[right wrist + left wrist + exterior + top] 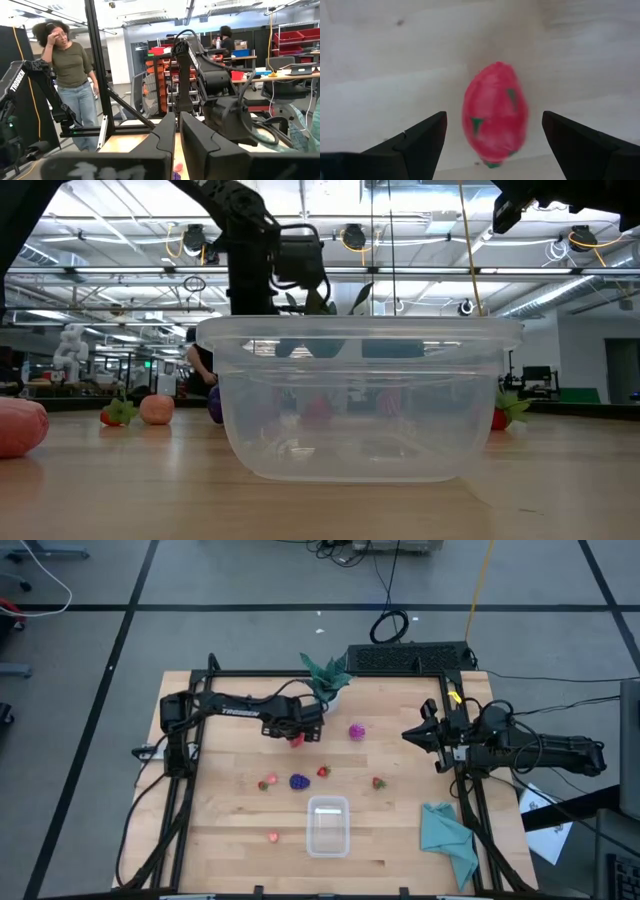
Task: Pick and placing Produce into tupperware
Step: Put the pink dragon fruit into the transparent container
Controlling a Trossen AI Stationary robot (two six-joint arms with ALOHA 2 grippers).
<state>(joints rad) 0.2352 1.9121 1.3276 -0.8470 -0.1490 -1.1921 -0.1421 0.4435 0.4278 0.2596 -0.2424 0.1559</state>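
Note:
A red oval fruit with green flecks (pixel 494 107) lies on the wooden table (pixel 400 840), left of a magenta piece (pixel 356 731). My left gripper (pixel 494 120) hangs over the red fruit, pointing down and open, one finger on either side of it and apart from it. More produce lies nearer: a dark purple piece (pixel 299 781), small red pieces (pixel 323 771) (pixel 378 782) (pixel 267 783) and a pinkish one (pixel 273 836). The clear tupperware (pixel 328 825) stands near the front edge. My right gripper (pixel 177 137) is shut, held high at the table's right side.
A green potted plant (pixel 327 675) stands at the far edge, just behind my left gripper. A teal cloth (pixel 447 835) lies at the front right. A black frame (pixel 190 700) borders the table. A person (pixel 70 70) stands in the room beyond the table.

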